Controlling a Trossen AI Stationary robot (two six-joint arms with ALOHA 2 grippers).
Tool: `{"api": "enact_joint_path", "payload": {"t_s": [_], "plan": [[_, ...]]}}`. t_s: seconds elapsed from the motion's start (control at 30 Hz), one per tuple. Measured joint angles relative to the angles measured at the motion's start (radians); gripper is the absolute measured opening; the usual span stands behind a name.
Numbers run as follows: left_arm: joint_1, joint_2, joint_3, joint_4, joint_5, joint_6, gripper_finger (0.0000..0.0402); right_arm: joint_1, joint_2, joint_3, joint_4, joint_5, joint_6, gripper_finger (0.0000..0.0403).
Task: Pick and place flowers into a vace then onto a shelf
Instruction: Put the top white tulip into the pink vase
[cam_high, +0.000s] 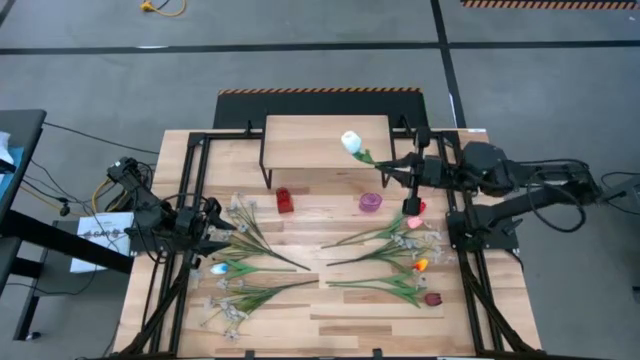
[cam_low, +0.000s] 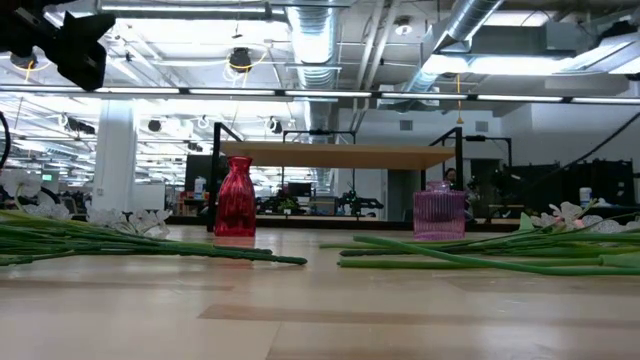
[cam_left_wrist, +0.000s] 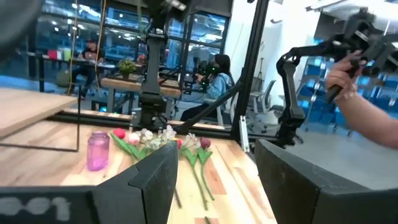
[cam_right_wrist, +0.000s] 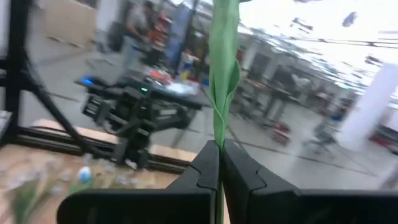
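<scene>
Here the slatted wooden counter (cam_high: 330, 310) carries everything, with the light-wood shelf (cam_high: 310, 140) on thin dark legs standing at its far edge. On the counter's left side lie sprays of small white blossoms (cam_high: 240, 215) with long green stems, and on its right side lie tulips (cam_high: 405, 265) with orange, pink and dark red heads. Between the two heaps and just in front of the shelf stand a red vase (cam_high: 284, 200) and, to its right, a pink vase (cam_high: 371, 202), both upright and well apart.

The right pincer (cam_high: 388, 165) hangs above the counter near the shelf's right end, clenched on the green stem of a white tulip (cam_high: 351, 142), whose head shows over the shelf board. The left pincer (cam_high: 222, 232) waits well above the counter's left side beside the white sprays, its fingers (cam_left_wrist: 155, 180) released and holding nothing.
</scene>
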Motion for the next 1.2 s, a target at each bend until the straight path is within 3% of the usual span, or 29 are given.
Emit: {"api": "enact_joint_path", "payload": {"t_s": [0.17, 0.3, 0.5, 0.7, 0.8, 1.0, 1.2], "plan": [[0.000, 0.001, 0.000, -0.022, -0.030, 0.098, 0.0204, -0.157, -0.075, -0.180, 0.138, -0.224, 0.040, 0.0000], [0.000, 0.000, 0.000, -0.021, -0.080, 0.151, 0.0204, -0.227, -0.113, -0.358, 0.404, -0.274, 0.054, 0.0000], [0.000, 0.000, 0.000, -0.017, -0.083, 0.173, 0.0204, -0.293, -0.114, -0.651, 0.876, -0.267, 0.123, 0.0000], [0.000, 0.000, 0.000, -0.017, -0.122, 0.174, 0.0204, -0.285, 0.012, -0.868, 1.376, -0.189, 0.157, 0.0000], [0.000, 0.000, 0.000, -0.017, -0.130, 0.183, 0.0204, -0.252, 0.126, -0.902, 1.538, -0.128, 0.171, 0.0000], [0.000, 0.000, 0.000, -0.017, -0.132, 0.183, 0.0204, -0.212, 0.389, -0.839, 1.609, -0.029, 0.138, 0.0000], [0.000, 0.001, 0.000, -0.018, -0.131, 0.182, 0.0204, -0.229, 0.490, -0.792, 1.606, 0.007, 0.126, 0.0000]]}}
